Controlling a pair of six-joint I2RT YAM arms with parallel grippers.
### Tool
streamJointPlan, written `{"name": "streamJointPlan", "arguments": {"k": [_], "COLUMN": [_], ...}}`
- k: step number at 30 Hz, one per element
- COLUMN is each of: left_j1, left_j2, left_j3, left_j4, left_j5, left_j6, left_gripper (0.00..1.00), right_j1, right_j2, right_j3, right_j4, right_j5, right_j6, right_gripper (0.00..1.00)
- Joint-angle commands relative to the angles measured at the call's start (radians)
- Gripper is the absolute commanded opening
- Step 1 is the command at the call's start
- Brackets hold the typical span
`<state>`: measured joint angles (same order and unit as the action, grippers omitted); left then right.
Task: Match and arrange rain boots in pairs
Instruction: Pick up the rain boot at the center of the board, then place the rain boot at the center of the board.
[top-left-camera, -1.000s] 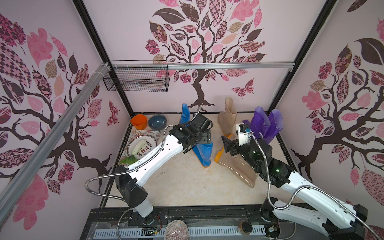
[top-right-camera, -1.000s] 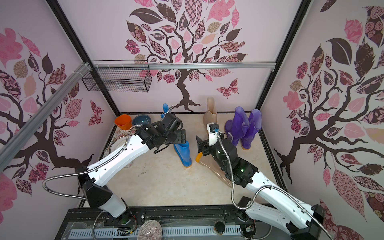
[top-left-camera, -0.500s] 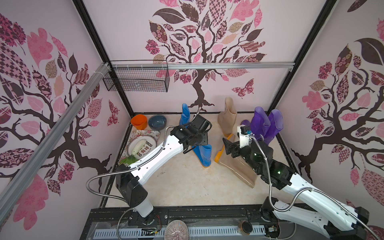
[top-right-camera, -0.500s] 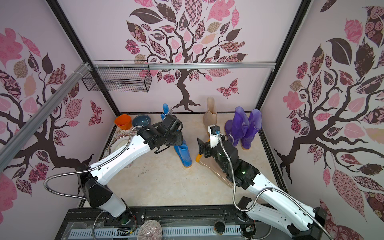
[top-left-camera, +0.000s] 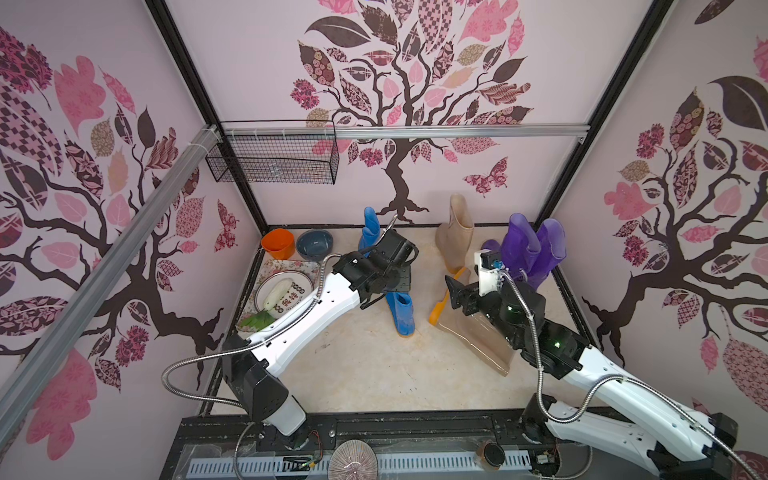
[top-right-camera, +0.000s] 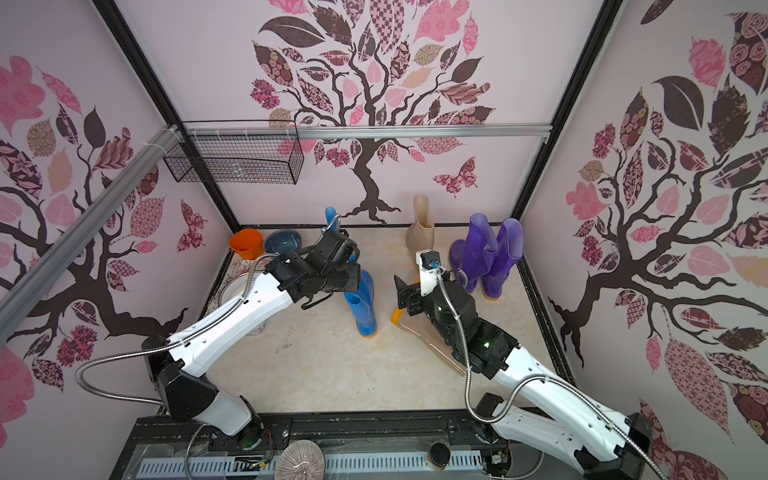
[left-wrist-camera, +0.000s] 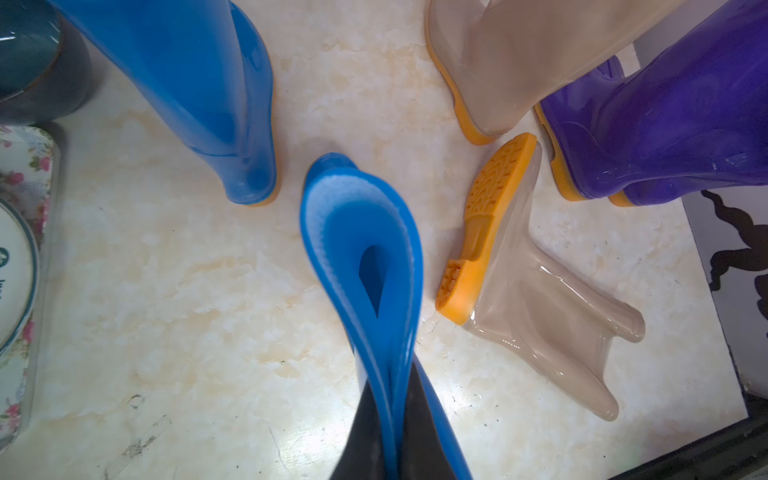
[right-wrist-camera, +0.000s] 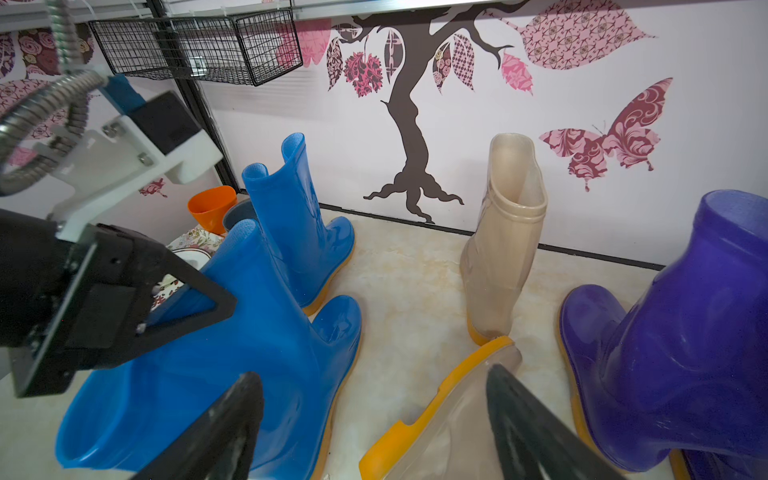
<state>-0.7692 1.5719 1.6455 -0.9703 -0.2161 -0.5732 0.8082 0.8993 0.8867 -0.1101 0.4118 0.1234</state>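
Left gripper (left-wrist-camera: 388, 432) is pinched flat on the cuff of a blue boot (left-wrist-camera: 361, 232) mid-table, near its mate (top-left-camera: 370, 232). The soft cuff could fold or slip out, toppling the boot. Right gripper (right-wrist-camera: 374, 428) hangs spread over the fallen beige boot (top-left-camera: 478, 336) and could get in the way.

Pale pink walls (top-left-camera: 249, 62) on three sides, with big dark tree (top-left-camera: 401, 183) pictures, pink leaves and a butterfly (top-left-camera: 490, 178). Shiny cream floor (top-left-camera: 365, 365) with pale brown patches. Black wire basket (top-left-camera: 274, 160) hung on a silver bar (top-left-camera: 457, 132) at the back. Black posts (top-left-camera: 182, 62) in the corners.
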Motion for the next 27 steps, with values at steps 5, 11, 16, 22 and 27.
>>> {"name": "streamJointPlan", "arguments": {"k": [5,11,16,22,27], "left_j1": [0.007,0.095,0.139,0.143,0.148], "left_j2": [-0.145,-0.204,-0.233,-0.236,-0.272], "left_j3": [-0.018,-0.011,0.006,0.038,0.032], "left_j4": [0.032,-0.025,-0.084,-0.194,-0.24], "left_j5": [-0.111,-0.04,0.045,0.069,0.018], "left_j6": [0.078,0.139,0.215,0.245,0.262], "left_gripper": [0.0,0.0,0.0,0.0,0.0], "right_j1": [0.0,-0.001,-0.001,-0.001,-0.001], "right_j2": [0.053,0.1,0.113,0.131,0.148], "right_j3": [0.05,0.083,0.086,0.087,0.09], "right_j4": [-0.004,-0.019,-0.011,-0.012,-0.014], "right_j5": [-0.011,-0.064,-0.087,-0.097,-0.106], "right_j6": [0.023,0.057,0.074,0.077,0.088], "right_gripper": [0.86,0.86,0.86,0.87,0.87]}}
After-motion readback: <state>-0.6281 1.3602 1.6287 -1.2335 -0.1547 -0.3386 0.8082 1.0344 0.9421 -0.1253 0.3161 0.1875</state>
